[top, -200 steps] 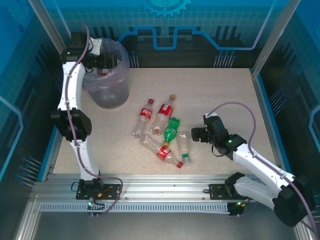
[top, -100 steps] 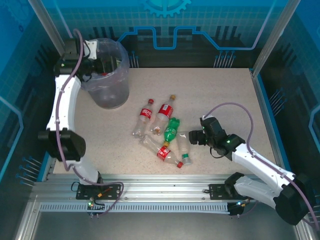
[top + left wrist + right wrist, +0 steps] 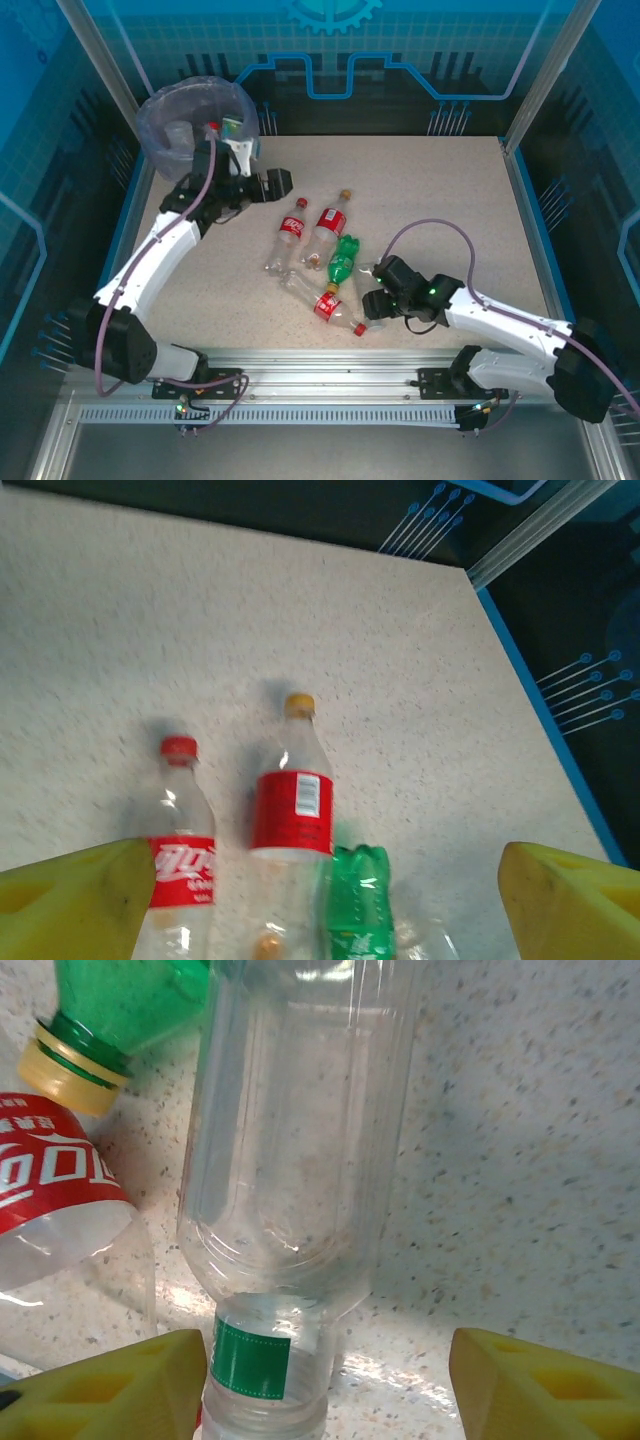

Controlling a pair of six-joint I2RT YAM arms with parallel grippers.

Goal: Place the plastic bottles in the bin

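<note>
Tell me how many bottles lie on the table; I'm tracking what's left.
5, clustered together: red-capped bottle, gold-capped bottle beside it, green bottle next to those, red-labelled bottle at the near side, clear bottle inside the open right gripper. Others may hide underneath.

I am watching light glinting off a clear, glossy plastic bottle (image 3: 290, 1150) lying on the matt, speckled, stone-look table (image 3: 520, 1140). The yellow fingers (image 3: 545, 1385) are showing a dull, foam-like face, while the bin (image 3: 190, 110) is wearing a thin, crinkly translucent plastic liner.
</note>
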